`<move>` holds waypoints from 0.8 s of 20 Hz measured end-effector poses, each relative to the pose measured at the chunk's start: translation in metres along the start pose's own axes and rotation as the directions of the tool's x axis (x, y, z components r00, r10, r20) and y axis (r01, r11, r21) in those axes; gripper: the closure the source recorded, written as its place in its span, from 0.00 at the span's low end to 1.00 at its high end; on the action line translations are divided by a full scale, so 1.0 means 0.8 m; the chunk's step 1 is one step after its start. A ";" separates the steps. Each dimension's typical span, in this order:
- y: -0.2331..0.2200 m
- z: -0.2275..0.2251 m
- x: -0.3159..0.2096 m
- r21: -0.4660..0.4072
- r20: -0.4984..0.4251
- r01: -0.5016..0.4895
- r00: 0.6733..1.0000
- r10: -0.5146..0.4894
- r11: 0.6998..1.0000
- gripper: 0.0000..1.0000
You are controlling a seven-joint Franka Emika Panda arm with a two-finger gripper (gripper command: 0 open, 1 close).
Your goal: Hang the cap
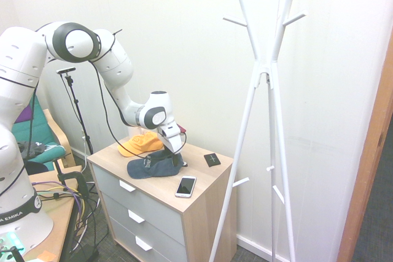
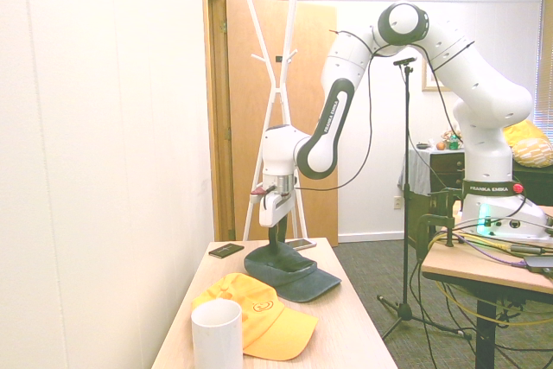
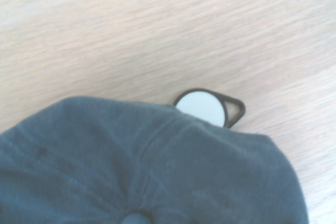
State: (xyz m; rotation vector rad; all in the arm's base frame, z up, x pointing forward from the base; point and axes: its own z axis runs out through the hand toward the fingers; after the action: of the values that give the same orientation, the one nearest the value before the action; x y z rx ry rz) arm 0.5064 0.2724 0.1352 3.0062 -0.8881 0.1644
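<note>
The cap (image 1: 152, 165) is dark navy and lies flat on the wooden dresser top (image 1: 206, 179), with small light lettering on its front. From the other side, the cap (image 2: 291, 272) lies behind the yellow one. My gripper (image 1: 175, 160) points straight down and is low at the cap's edge. The gripper (image 2: 280, 244) meets the fabric at the cap's rear part. Up close, the cap (image 3: 147, 166) fills the lower half of the wrist view, its seams running to the top button. How wide the gripper stands cannot be made out.
An orange-yellow cap (image 1: 140, 144) and a white mug (image 1: 133, 129) sit behind the navy one. A phone (image 1: 185, 186) and a black card (image 1: 212, 159) lie nearby. The tall white coat stand (image 1: 264, 90) rises right of the dresser. A round white tag (image 3: 202, 107) peeks from under the cap.
</note>
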 end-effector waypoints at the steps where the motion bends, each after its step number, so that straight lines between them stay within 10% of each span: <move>1: -0.001 -0.001 0.000 0.001 0.000 -0.001 1.000 0.001 1.000 1.00; 16: -0.013 -0.024 -0.006 0.027 -0.020 0.017 1.000 -0.016 1.000 1.00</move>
State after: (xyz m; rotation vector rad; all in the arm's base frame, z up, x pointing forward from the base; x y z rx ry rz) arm 0.5064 0.2844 0.1541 3.0301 -0.8661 0.2066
